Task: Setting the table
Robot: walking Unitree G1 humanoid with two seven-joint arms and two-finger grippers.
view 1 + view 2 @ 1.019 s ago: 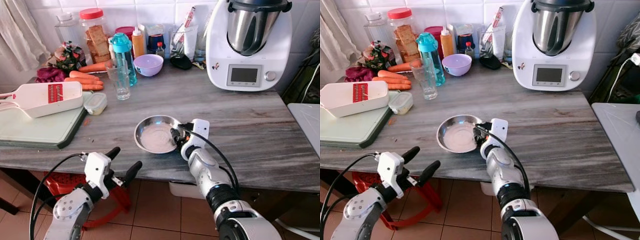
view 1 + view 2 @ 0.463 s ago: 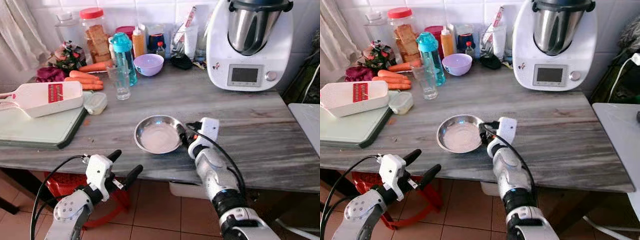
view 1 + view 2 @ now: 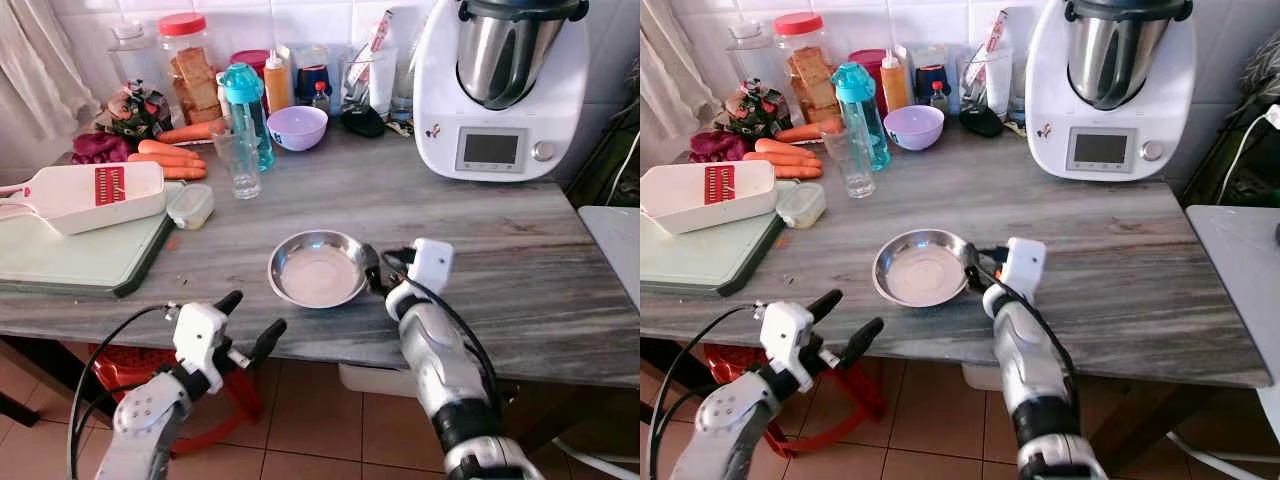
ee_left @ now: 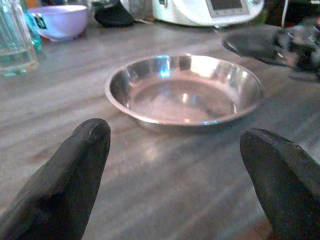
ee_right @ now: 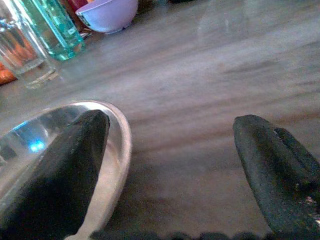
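Here the steel bowl [image 3: 318, 268] sits upright beside the spread right pincer [image 5: 165, 165].

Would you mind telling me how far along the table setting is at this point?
Done: a steel plate lies flat near the counter's front edge. In hand: nothing; the right gripper is open beside the plate's rim, the left gripper open above the counter edge. Left: the drinking glass and purple bowl stand at the back.

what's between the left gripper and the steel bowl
Nothing: the left wrist view shows bare grey countertop between the open left gripper and the steel bowl.
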